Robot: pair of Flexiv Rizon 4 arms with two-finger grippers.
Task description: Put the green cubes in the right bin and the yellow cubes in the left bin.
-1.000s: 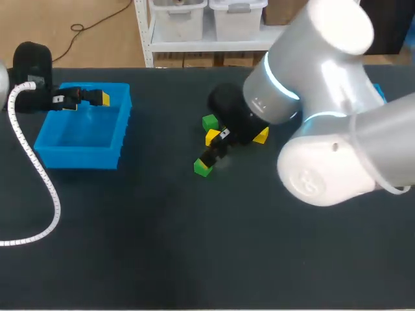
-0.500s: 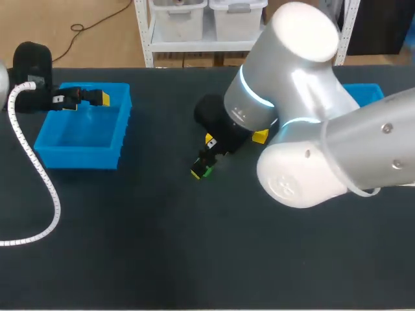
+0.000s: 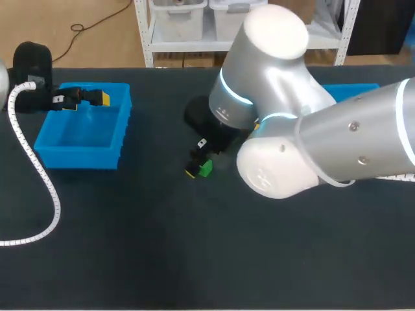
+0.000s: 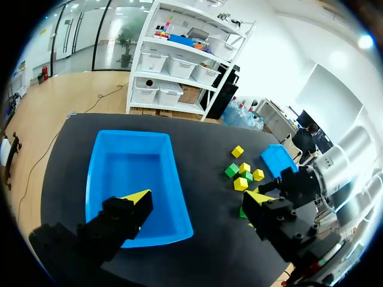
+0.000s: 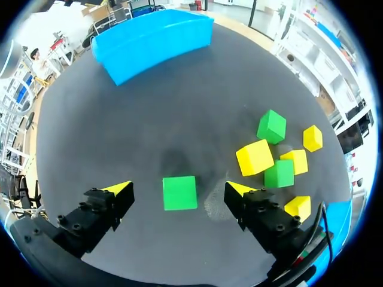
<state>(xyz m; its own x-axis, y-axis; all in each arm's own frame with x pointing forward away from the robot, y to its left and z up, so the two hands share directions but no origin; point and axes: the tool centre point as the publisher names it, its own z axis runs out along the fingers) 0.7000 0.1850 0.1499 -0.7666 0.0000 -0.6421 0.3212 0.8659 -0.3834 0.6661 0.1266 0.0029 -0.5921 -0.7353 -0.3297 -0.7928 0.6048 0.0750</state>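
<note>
Right pincer (image 5: 178,187): wide open, straddling the green cube, touching neither side.
Green cube (image 5: 179,194): mid-bench (image 3: 130,246), lying flat, faces square to that pincer.
Left pincer (image 4: 197,197): open, empty, over blue bin (image 4: 128,170) at bench's ten o'clock.

- The left bin (image 3: 78,157) sits at the table's (image 3: 130,246) left, the right bin (image 3: 350,89) far right.
- 1 cube (image 5: 179,192) lies between the right gripper's (image 5: 176,186) fingers (image 5: 105,203), touching neither.
- 6 cubes (image 5: 255,156) cluster just beside it.

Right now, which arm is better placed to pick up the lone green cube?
Right. Its open jaws straddle the small green cube, not yet touching it; the left arm's jaws hang open over the blue plastic bin, well away.
</note>
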